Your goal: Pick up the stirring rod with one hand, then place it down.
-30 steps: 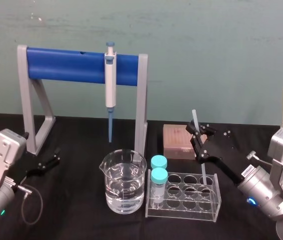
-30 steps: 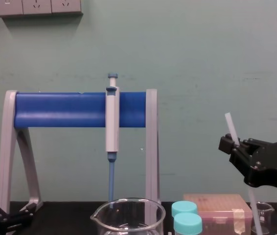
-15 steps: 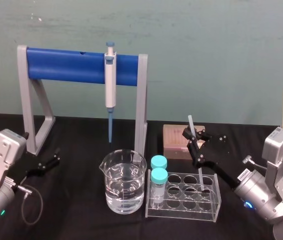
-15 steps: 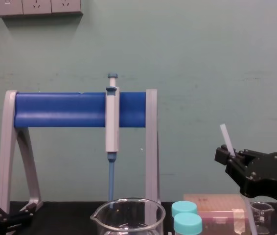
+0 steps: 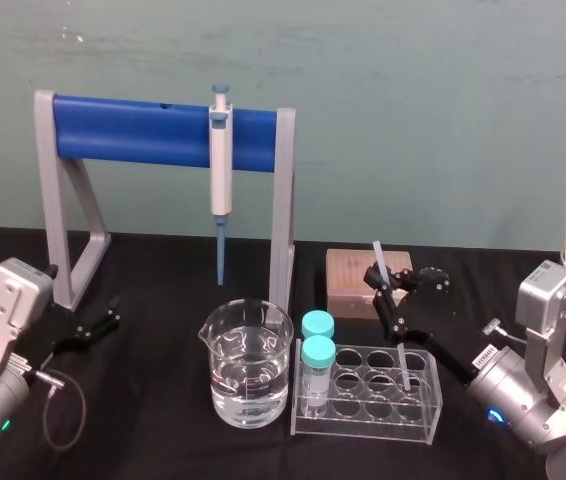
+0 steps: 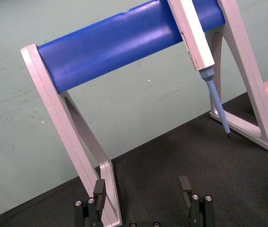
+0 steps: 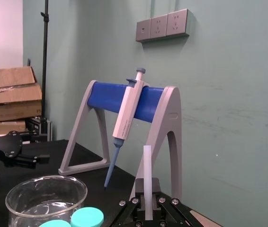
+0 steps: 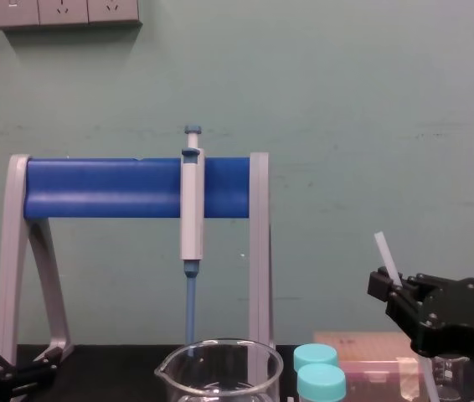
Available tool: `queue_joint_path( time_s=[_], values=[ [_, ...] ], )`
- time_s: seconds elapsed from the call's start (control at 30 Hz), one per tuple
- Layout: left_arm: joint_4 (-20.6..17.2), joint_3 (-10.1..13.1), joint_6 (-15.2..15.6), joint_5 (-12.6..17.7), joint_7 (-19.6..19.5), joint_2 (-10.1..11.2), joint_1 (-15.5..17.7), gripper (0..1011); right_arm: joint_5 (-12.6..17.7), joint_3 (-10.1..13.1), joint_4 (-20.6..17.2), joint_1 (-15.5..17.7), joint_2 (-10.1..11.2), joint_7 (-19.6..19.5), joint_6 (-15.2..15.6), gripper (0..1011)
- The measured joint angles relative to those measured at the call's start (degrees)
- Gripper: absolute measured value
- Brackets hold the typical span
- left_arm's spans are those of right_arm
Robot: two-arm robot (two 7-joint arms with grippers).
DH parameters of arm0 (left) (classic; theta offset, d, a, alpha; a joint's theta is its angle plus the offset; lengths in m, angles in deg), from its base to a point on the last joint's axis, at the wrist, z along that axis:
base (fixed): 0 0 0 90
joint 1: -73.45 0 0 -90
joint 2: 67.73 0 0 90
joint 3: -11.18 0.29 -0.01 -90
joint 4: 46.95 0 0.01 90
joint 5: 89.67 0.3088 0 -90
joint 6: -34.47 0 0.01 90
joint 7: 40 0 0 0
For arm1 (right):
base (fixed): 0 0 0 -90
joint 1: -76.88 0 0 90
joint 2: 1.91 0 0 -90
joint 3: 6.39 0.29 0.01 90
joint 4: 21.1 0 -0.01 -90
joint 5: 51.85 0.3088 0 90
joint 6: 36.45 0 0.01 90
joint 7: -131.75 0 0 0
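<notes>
A: Head view?
B: Right claw [image 5: 385, 285] is clamped on the stirring rod [image 5: 404, 360], right of centre and above the clear rack [image 5: 363, 415]. The rod is tilted with its top leaning left. Its lower end is down inside the rack's right end; can't tell which hole. Left claw [image 5: 93, 327] sits low at the left of the table [image 5: 163, 450], near the left foot of the stand [image 5: 133, 130].
A: Other items?
B: Beaker [image 5: 246, 370] with clear liquid sits just left of the rack. Two teal-capped vials [image 5: 317, 350] are in the rack's left end. Pipette [image 5: 221, 165] hangs on the stand's blue bar. Tip box [image 5: 348, 280] is on the far side of the right claw.
A: Left wrist view?
B: Left claw's fingers [image 6: 185, 185] are spread wide, low over the table. Stand foot is just beside one finger, pipette beyond.
A: Right wrist view?
B: Rod [image 7: 147, 175] stands upright, pinched between the right claw's fingers [image 7: 133, 204], with its top above them. Beaker, vial caps and stand are beyond.
A: Chest view?
B: Right claw [image 8: 394, 291] is at lower right, and the rod's top [image 8: 384, 251] pokes up and left out of it. Left claw [image 8: 7, 373] is in the lower left corner. Beaker rim and vial caps run along the bottom edge, with the pipette hanging above the beaker.
</notes>
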Motion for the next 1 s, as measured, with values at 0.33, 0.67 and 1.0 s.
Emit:
queue_joint_path(
  time_s=[0.33, 0.67, 1.0],
  values=[
    [0.0, 0.0, 0.0, 0.0, 0.0, 0.0, 0.0, 1001, -0.3, -0.3, 0.8, -0.4, 0.0, -0.1, 0.8, 72],
    [0.0, 0.0, 0.0, 0.0, 0.0, 0.0, 0.0, 1000, -1.1, -0.4, 0.9, -0.7, 0.0, -1.3, 2.4, 72],
    [0.0, 0.0, 0.0, 0.0, 0.0, 0.0, 0.0, 1000, -1.0, -0.4, 0.9, -0.7, 0.0, -1.2, 2.2, 72]
  ],
)
